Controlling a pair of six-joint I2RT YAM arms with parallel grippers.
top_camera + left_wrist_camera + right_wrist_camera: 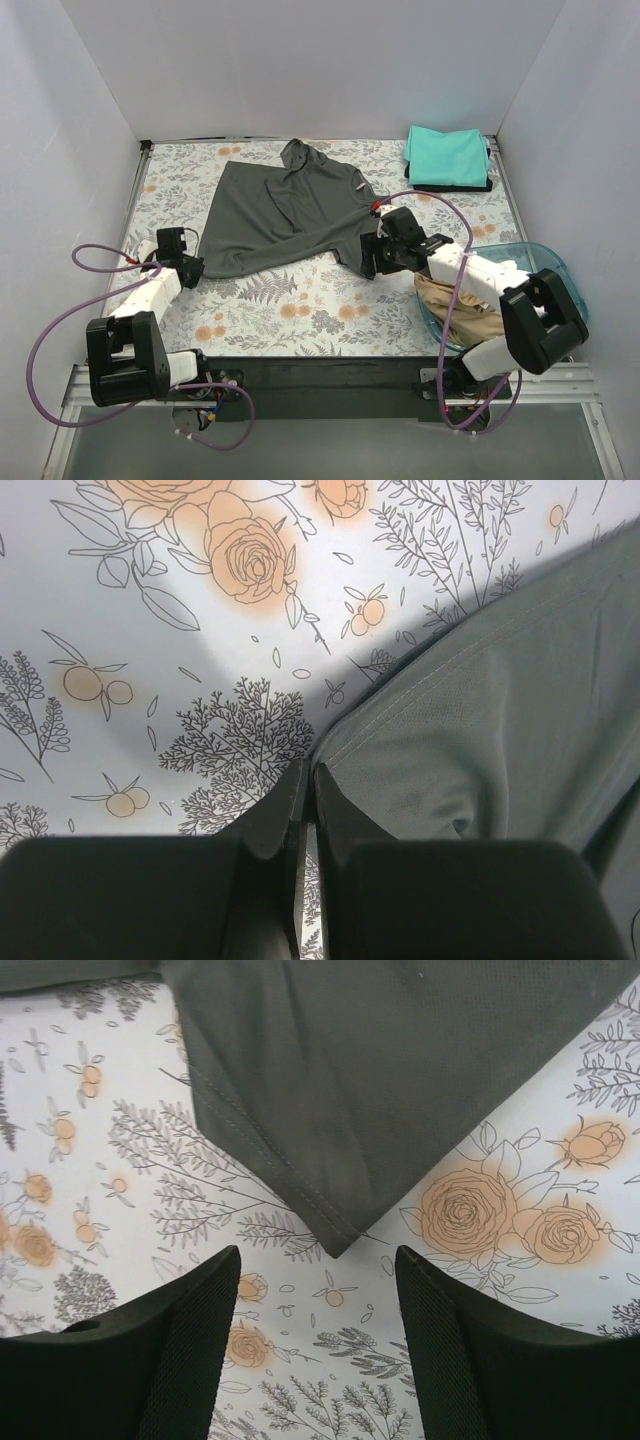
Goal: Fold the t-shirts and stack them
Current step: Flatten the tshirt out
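A dark grey t-shirt (285, 215) lies spread flat on the flowered table, neck to the right. My left gripper (186, 264) is at its near left hem corner. In the left wrist view the jaws (308, 770) are shut with the hem corner (345, 742) pinched at the tips. My right gripper (373, 256) is open over the near right corner; that corner (335, 1235) lies just ahead of the open jaws (316, 1252), untouched. A folded teal shirt (447, 155) rests on a black one (452, 186) at the back right. Tan cloth (455, 300) lies in the basin. No white shirt shows.
The translucent blue basin (545, 262) stands at the right front, beside my right arm. White walls close in the table on three sides. Purple cables loop from both arms.
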